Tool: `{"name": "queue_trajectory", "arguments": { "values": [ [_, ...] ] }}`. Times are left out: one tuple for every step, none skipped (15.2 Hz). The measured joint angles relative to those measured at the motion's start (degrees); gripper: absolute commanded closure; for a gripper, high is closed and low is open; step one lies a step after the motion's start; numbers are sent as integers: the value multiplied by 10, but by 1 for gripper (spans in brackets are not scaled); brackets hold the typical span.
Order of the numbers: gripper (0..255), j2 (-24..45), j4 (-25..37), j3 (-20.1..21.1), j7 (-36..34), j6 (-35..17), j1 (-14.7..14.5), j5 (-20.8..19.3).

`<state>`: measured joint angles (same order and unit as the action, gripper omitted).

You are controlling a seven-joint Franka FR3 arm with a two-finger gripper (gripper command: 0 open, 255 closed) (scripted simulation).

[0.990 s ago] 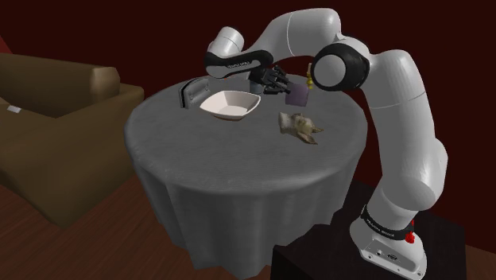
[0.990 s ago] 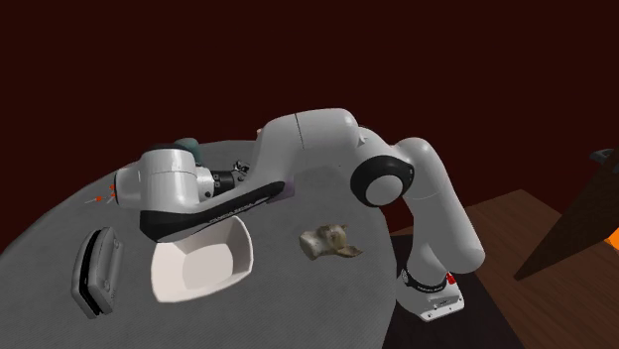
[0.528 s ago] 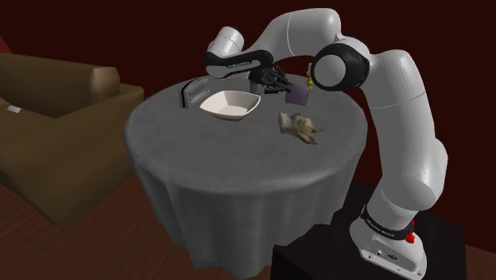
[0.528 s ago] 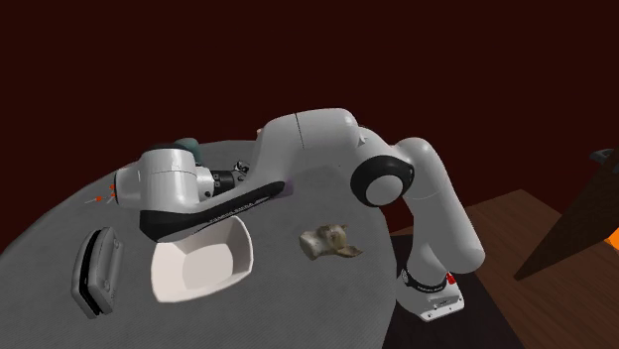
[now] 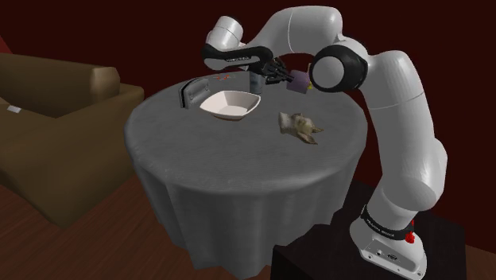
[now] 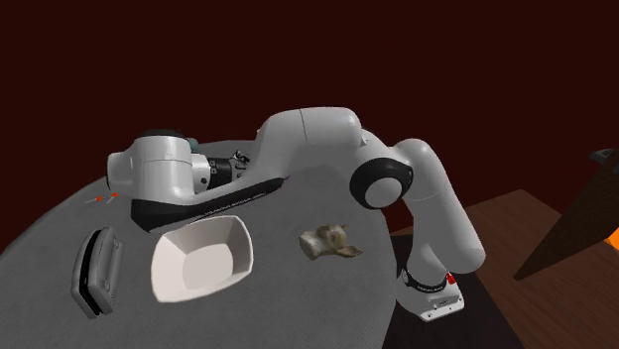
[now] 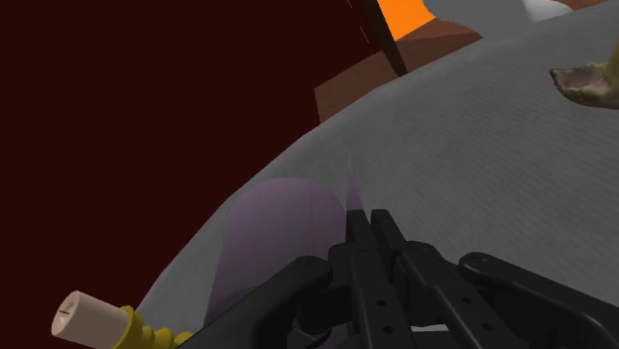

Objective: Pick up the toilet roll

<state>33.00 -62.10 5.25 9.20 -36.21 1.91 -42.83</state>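
The toilet roll (image 5: 298, 80) is drawn as a translucent purple thing; in the wrist view the roll (image 7: 278, 228) lies right against my fingertips. My gripper (image 5: 280, 75) hovers over the far side of the round grey table (image 5: 238, 159), pointing at the roll. Its fingers (image 7: 369, 233) stand pressed together on a thin purple edge, so the gripper (image 7: 362, 223) is shut on the roll. The roll hangs a little above the cloth, partly hidden by the arm's elbow in the shoulder view.
A white bowl (image 5: 230, 104) (image 6: 201, 258) sits under the forearm. A dark box-like appliance (image 5: 191, 91) (image 6: 96, 268) lies beside it. A crumpled beige object (image 5: 300, 126) (image 6: 330, 241) rests nearer the stand. A small grey-teal upright thing (image 5: 254, 82) stands beside the hand. A brown sofa (image 5: 56, 119) stands beyond the table.
The hand held still at first, then rose from the table. The purple roll has gone up with it.
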Motion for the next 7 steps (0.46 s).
{"name": "queue_trajectory", "arguments": {
  "values": [
    [255,3,10,-1,7,6,-2,-5],
    [255,4,19,-1,13,14,-5,-10],
    [255,3,24,-2,20,18,-6,-15],
    [255,5,35,-3,31,24,-7,-23],
    [255,12,51,-5,42,31,-9,-32],
    [255,16,65,-7,54,38,-12,-42],
    [255,16,69,-7,59,41,-13,-45]
  ]
}}
